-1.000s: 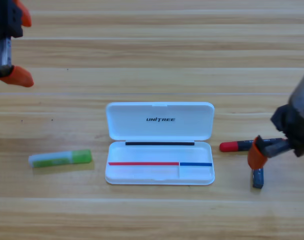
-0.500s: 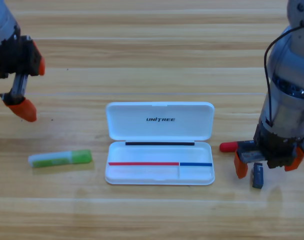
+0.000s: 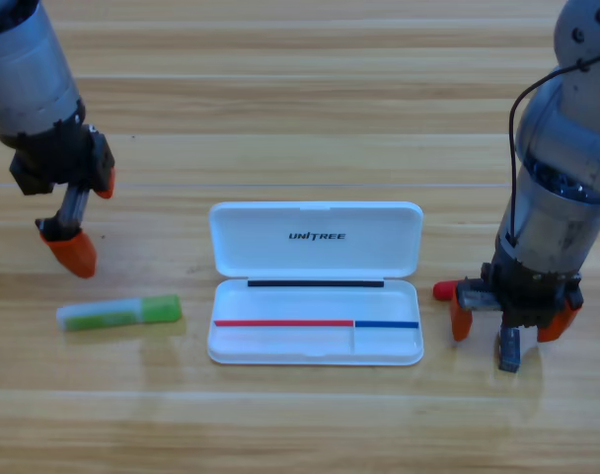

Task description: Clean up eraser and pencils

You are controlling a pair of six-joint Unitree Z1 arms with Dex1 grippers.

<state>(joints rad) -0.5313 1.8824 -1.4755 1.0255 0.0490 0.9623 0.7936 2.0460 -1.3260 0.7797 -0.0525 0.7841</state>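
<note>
Here the eraser (image 3: 509, 350) shows only as a short dark block with a greyish tint, lying on the wooden table (image 3: 300, 425) well to the right of the white case (image 3: 316, 286) and partly covered from above by the right gripper (image 3: 505, 321). That gripper points straight down, its two orange jaws spread apart, one to the left of the eraser and one to its right, so it stands released and astride the block rather than clamped on it. The red-and-black pencil (image 3: 444, 290) is almost wholly hidden: only its red end pokes out to the left of the gripper, just beside the case's right edge near the hinge, and the black barrel and any lettering cannot be made out behind the gripper body. The light green pencil (image 3: 119, 313) lies in full view on the table, left of the case and apart from it, a green barrel with a whitish left end, lying nearly level. The left gripper (image 3: 73, 222) hangs above and a little left of that pencil, not touching it; one orange jaw points down toward the table and the other shows only as a sliver by the black body, so the two are parted and it holds nothing. The case lies open with its lid folded back, and none of the three things is in it.
</note>
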